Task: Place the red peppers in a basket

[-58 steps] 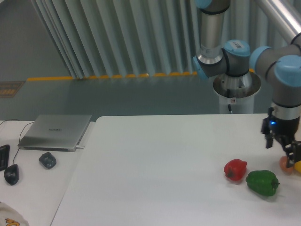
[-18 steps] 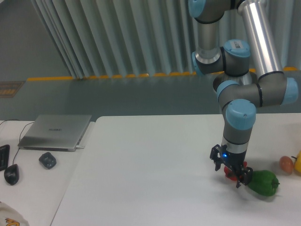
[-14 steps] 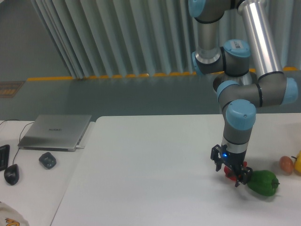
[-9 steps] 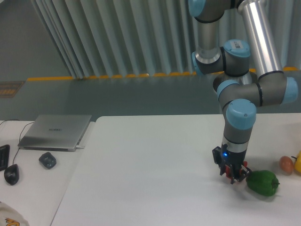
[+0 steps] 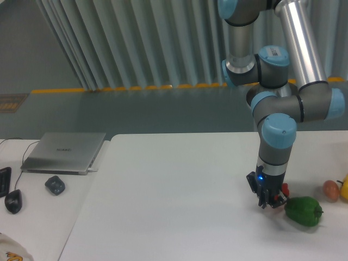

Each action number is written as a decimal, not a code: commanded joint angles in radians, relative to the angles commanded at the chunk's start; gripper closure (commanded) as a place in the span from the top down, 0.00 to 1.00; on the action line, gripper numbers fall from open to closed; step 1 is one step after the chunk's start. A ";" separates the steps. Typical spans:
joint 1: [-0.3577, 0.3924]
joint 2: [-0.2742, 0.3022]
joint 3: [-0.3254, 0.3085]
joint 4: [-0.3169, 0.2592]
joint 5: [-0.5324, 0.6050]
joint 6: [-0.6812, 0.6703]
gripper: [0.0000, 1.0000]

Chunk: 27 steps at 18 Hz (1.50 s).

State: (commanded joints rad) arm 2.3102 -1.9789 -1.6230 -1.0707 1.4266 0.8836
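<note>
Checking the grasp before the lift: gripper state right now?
Gripper: fingers closed in on the red pepper, which is mostly hidden behind them; looks gripped, still down at the table.

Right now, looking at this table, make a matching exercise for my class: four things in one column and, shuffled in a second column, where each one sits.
Things:
1. red pepper
2. green pepper
3. laptop
4. egg-shaped item

Places:
A. closed, on the far left of the desk
B. near the table's right edge
C. between the fingers of the pincer
D. on the table just right of the pincer

Pairs: 1-C, 2-D, 3-A, 4-B
</note>
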 joint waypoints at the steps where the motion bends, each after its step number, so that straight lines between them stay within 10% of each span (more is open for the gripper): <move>1: 0.002 0.005 0.003 0.000 0.000 0.002 0.00; 10: 0.098 0.083 0.127 -0.011 -0.002 0.055 0.00; 27: 0.580 0.137 0.042 -0.115 -0.020 1.041 0.00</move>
State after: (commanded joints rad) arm 2.8898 -1.8423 -1.5815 -1.1857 1.4066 1.9246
